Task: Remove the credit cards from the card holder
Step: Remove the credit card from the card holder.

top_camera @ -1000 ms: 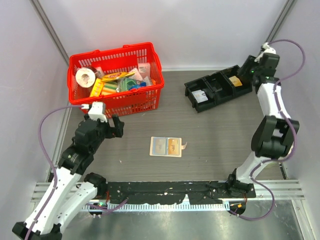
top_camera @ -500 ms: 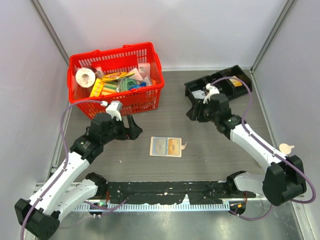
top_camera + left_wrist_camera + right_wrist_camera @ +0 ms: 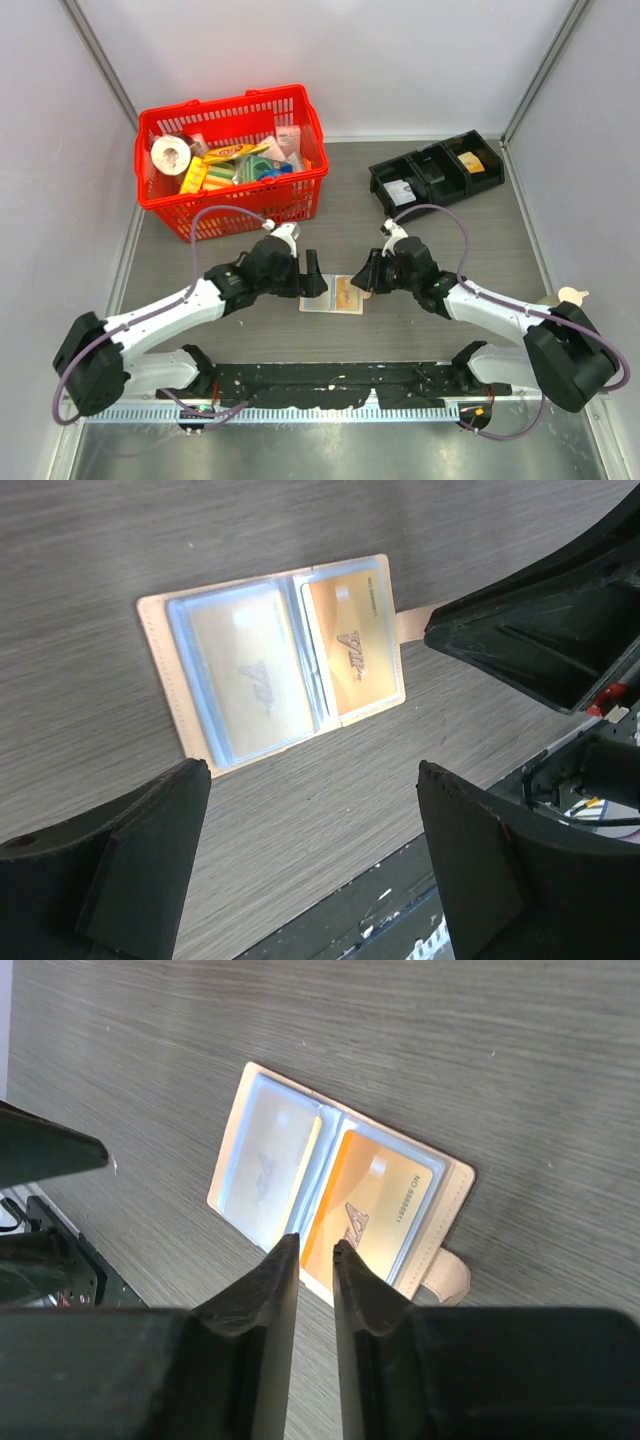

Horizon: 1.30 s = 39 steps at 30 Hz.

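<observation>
The tan card holder (image 3: pixel 333 293) lies open and flat on the table between my two grippers. Its pale blue sleeves hold two credit cards: a yellow-orange one (image 3: pixel 375 1215) on the closure-tab side and a paler one (image 3: pixel 265 1165) beside it. Both also show in the left wrist view, orange (image 3: pixel 352 650) and pale (image 3: pixel 245 670). My left gripper (image 3: pixel 312 275) hovers at the holder's left edge, wide open and empty (image 3: pixel 310 850). My right gripper (image 3: pixel 362 278) hovers over the holder's right side, its jaws nearly together with a thin slit and nothing between them (image 3: pixel 315 1250).
A red basket (image 3: pixel 232 155) full of items stands at the back left. A black three-part tray (image 3: pixel 437 175) sits at the back right, with a yellowish card (image 3: pixel 473 163) in its right compartment. A black rail (image 3: pixel 330 380) runs along the near edge.
Both arms have swung in to the holder. The right came from over the black tray at the back right. The left came from beside the basket. The holder has not moved.
</observation>
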Each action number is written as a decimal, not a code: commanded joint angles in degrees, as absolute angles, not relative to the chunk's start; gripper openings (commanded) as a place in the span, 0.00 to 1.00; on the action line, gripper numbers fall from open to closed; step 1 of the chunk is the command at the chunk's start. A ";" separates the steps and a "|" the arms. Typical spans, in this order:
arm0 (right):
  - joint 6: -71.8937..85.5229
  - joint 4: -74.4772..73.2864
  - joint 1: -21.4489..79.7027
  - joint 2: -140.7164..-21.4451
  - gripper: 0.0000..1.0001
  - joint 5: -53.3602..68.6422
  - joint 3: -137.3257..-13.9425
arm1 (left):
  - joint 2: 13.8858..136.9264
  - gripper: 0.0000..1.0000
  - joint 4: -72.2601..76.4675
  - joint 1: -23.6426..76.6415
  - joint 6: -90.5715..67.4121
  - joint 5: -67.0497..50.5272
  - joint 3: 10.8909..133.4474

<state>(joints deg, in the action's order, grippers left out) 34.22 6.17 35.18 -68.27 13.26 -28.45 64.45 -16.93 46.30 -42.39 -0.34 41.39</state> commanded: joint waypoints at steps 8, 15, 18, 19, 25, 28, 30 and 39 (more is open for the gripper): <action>36.56 18.37 35.68 -75.14 0.13 14.59 -24.26 | 74.53 0.81 -6.16 49.57 -50.53 0.44 43.15; 36.30 19.60 35.60 -77.52 0.09 12.48 -23.38 | 78.92 0.67 -1.15 49.66 -53.52 -2.90 43.68; 35.60 19.34 35.60 -78.57 0.08 12.39 -23.20 | 80.50 0.62 -0.35 49.66 -54.31 -3.16 44.21; 35.60 19.42 35.51 -78.84 0.08 12.48 -23.20 | 81.03 0.58 -0.35 49.66 -54.58 -3.08 44.21; 35.77 19.95 35.33 -79.89 0.08 11.95 -21.80 | 83.32 0.47 2.90 49.66 -55.98 -3.08 44.30; 35.68 19.86 35.07 -79.89 0.07 11.95 -21.18 | 84.72 0.45 4.30 49.57 -56.78 -3.25 44.30; 35.77 19.95 34.81 -79.54 0.06 11.95 -20.74 | 85.60 0.45 5.27 49.57 -57.13 -2.90 44.12; 35.95 20.30 34.10 -78.58 0.05 12.74 -19.34 | 90.87 0.43 7.73 48.17 -57.83 -3.08 43.24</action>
<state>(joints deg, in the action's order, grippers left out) 36.42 21.23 34.63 -79.24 13.96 -20.84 89.06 3.68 49.08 -56.90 -2.87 42.19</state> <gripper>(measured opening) 0.057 0.434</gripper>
